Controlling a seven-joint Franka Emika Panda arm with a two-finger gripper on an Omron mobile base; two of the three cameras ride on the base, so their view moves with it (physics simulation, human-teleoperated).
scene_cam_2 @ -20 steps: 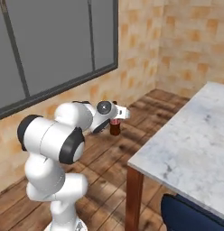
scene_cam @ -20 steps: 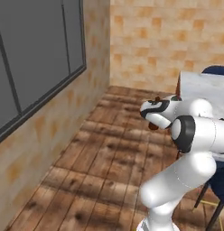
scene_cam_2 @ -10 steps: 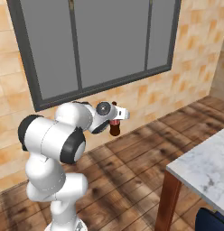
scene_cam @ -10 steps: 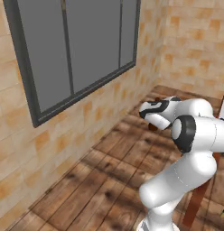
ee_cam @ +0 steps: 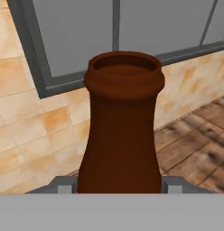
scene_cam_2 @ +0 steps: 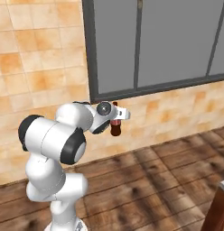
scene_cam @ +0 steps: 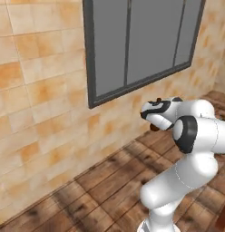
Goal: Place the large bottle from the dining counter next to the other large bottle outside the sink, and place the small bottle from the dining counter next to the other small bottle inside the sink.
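Observation:
My gripper is shut on the large bottle, a brown bottle with a red band, and holds it in the air in front of the arm. The bottle hangs below the hand before the tiled wall under the window. In the hand view its brown body rises between the fingers and its open mouth faces the camera. From the left base view only a brown bit of the bottle peeks out under the hand. One corner of the dining counter enters at the lower right. The sink and the small bottle are out of view.
A large dark-framed window sits in the orange tiled wall straight ahead. Wooden floorboards spread below it. The arm's white elbow stands between the left camera and the hand.
The whole scene has slid to the right as the base turned: the window now stands in the middle and the counter has nearly left the picture. The gripper still holds the bottle as before.

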